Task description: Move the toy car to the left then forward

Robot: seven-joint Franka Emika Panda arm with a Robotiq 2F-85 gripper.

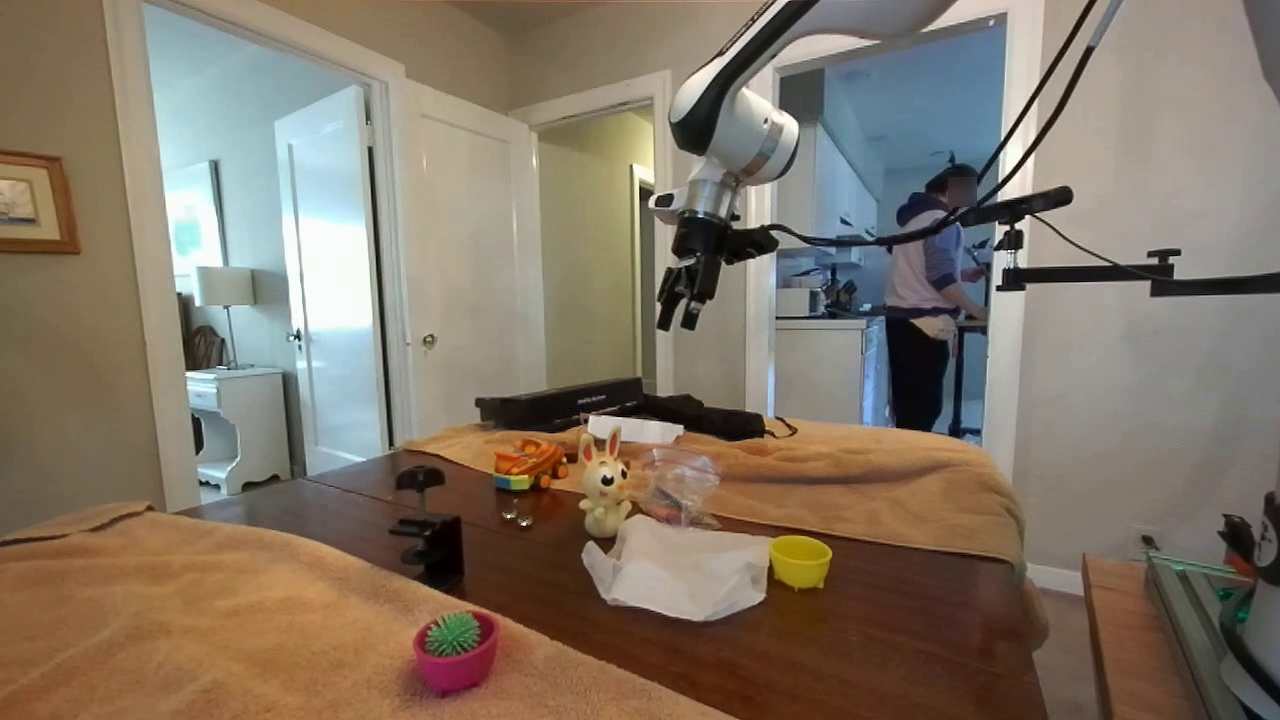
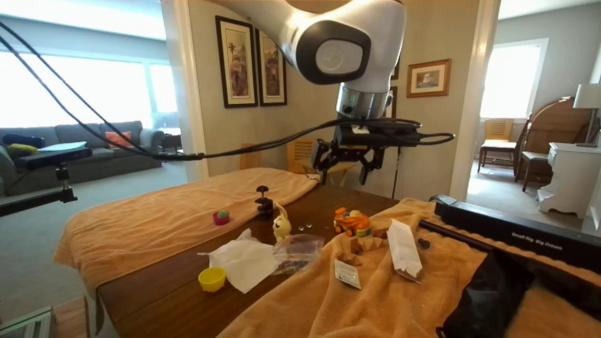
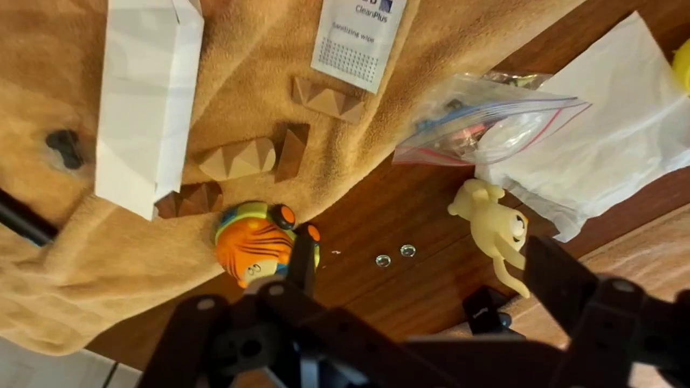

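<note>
We saw the hand point(image 2: 343, 177) released and spread wide above the surface point(image 1: 900, 630); in the wrist view the striped toy car point(image 3: 252, 245) sat at nine o'clock from the toy rabbit point(image 3: 488, 227).

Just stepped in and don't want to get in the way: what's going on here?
A robot arm hangs over the table, jaws open and holding nothing. Its job is to move the orange toy car left, then forward; right now the jaws are above it, not gripping it. The car sits at the edge of a tan towel, with a rabbit figure standing nearby.
</note>
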